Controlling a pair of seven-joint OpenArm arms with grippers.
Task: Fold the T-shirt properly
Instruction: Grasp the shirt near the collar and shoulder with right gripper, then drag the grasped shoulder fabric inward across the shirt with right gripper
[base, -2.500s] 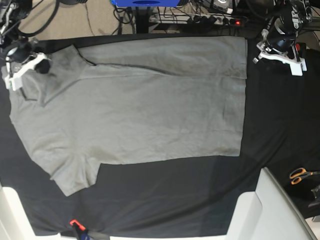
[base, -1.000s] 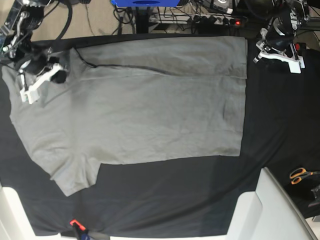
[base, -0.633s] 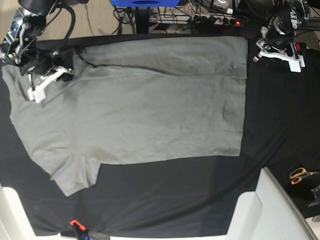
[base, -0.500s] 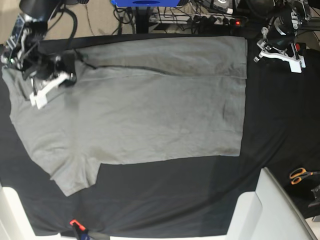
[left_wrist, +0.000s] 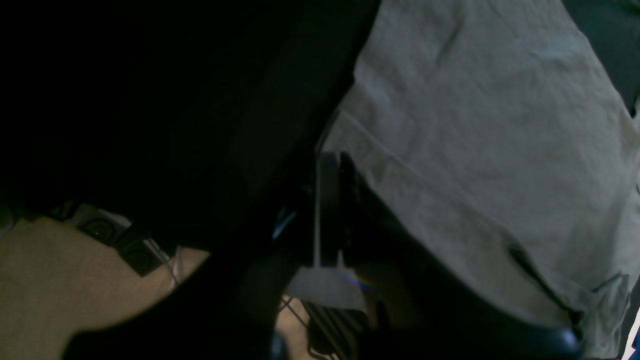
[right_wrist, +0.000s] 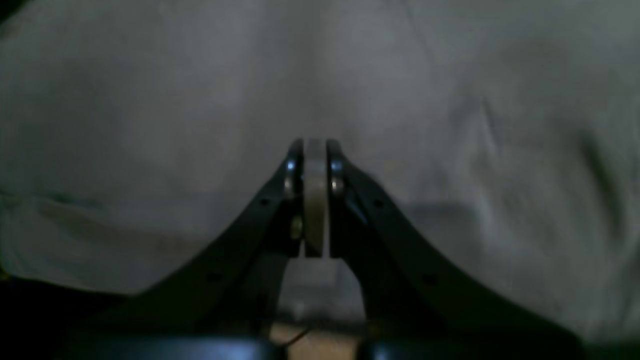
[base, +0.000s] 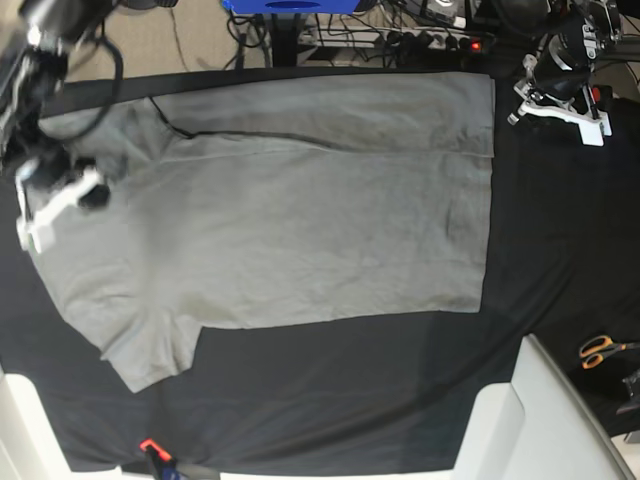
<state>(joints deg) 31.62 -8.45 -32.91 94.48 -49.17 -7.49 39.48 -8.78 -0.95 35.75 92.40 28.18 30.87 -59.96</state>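
Observation:
The grey T-shirt (base: 300, 220) lies spread flat on the black table cloth (base: 560, 250), neck end at the left, its far long edge folded over. My right gripper (base: 30, 230) hovers over the shirt's left end near the shoulder. In the right wrist view its fingers (right_wrist: 315, 150) are pressed together above grey cloth (right_wrist: 150, 100), holding nothing. At the far right, my left gripper (base: 598, 135) hangs shut over the black cloth, just off the shirt's far right corner. In the left wrist view the fingers (left_wrist: 327, 165) end beside the shirt's edge (left_wrist: 475, 125).
Orange-handled scissors (base: 600, 350) lie at the right edge. White bins stand at the front right (base: 530, 420) and front left (base: 15, 430). A red clamp (base: 150, 447) grips the front edge. Cables and a power strip (base: 410, 38) lie on the floor behind.
My right gripper, still shut, has swung from beside the collar down and to the left, toward the shirt's left edge. The left arm and the shirt have barely moved.

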